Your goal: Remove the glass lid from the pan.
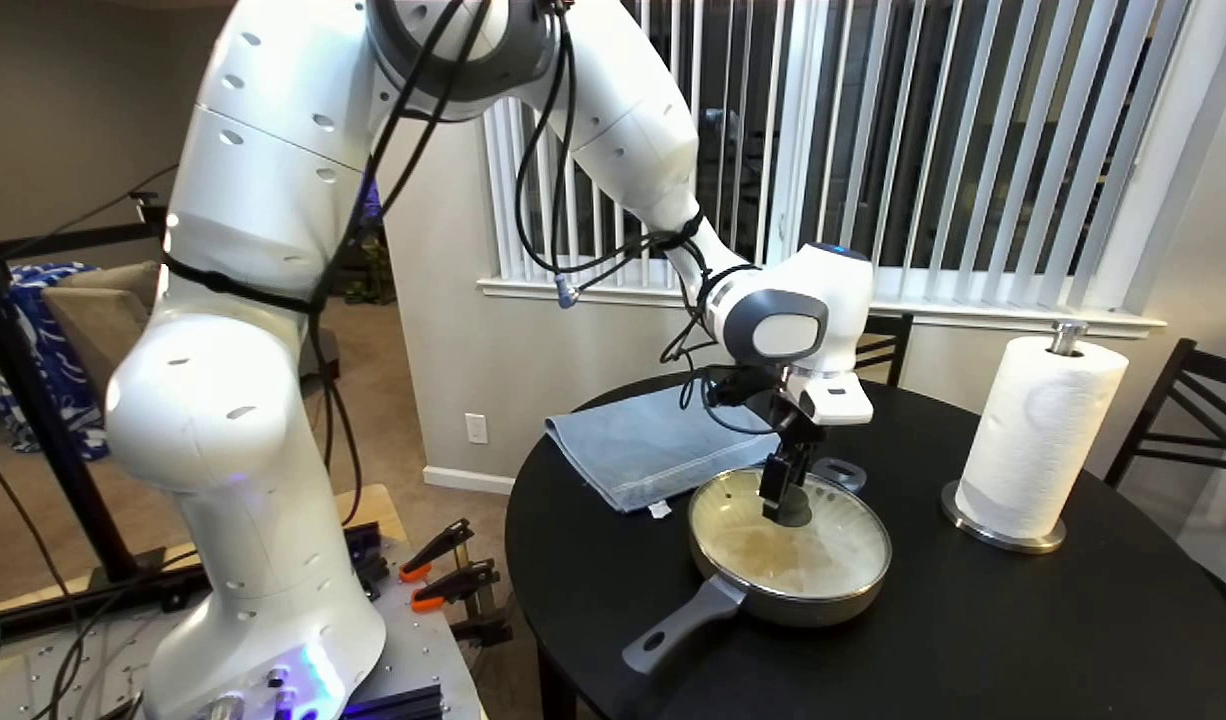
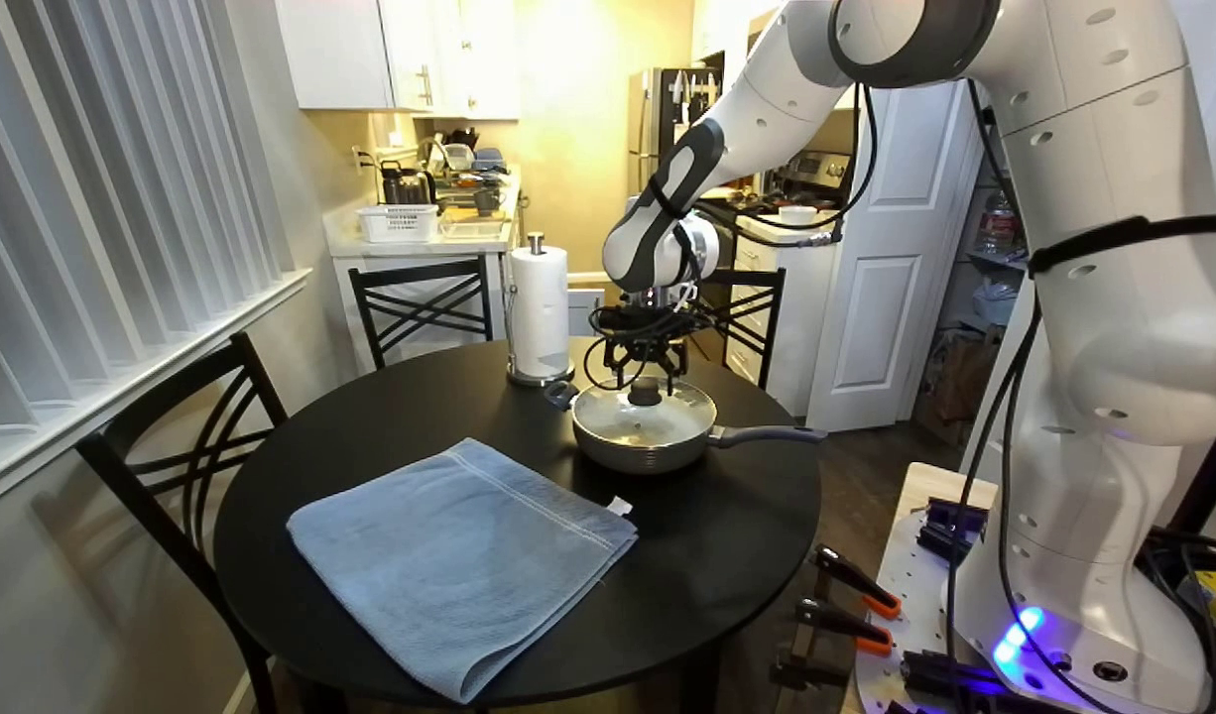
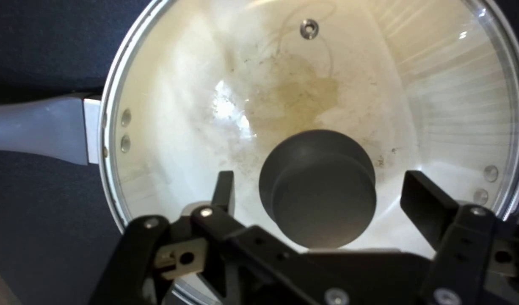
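I have claw wide, astride dark knob of glass lid, gap each side in wrist view; lid sits on frying pan, folded cloth nearby on table

— Glass lid?
— Rim is showing silver; knob, dark grey.
— Pan?
— Is showing cream inside, with yellow-brown patches; handle, grey.
— Cloth?
— Is showing blue-grey, with a pale line.
— Gripper?
— Is showing black.
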`<state>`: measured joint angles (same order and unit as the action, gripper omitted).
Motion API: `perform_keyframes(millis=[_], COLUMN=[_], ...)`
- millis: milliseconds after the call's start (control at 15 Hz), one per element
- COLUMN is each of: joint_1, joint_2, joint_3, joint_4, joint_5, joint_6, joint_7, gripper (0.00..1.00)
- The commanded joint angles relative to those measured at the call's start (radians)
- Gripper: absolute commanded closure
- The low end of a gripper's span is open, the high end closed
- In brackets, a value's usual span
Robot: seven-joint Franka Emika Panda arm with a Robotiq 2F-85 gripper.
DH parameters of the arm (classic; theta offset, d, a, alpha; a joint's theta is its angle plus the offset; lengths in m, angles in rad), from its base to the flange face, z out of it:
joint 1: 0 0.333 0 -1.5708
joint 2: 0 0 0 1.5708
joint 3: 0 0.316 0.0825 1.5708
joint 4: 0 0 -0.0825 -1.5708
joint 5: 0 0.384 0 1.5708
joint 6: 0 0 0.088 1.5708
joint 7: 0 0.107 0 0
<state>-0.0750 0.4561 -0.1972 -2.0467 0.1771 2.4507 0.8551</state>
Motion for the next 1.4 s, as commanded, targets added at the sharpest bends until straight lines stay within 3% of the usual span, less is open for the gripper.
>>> perform_keyframes(millis=[0,67,467,733,1067,1333], joint_1=[-0.011,-0.011,-0.014,0.004,0.067,0.119], joint_2=[-0.015,-0.015,-0.026,-0.057,-0.181,-0.191], joint_3=[0.013,0.014,0.012,0.003,0.000,0.035], joint_4=[-0.017,-0.018,-0.015,-0.039,-0.130,-0.109], joint_5=[0.029,0.029,0.030,0.006,-0.080,-0.157], joint_6=[0.016,0.017,0.023,0.037,0.120,0.081], joint_7=[-0.023,-0.024,-0.026,-0.015,-0.020,-0.025], gripper=[0.25,0.27,0.66,0.67,0.67,0.67])
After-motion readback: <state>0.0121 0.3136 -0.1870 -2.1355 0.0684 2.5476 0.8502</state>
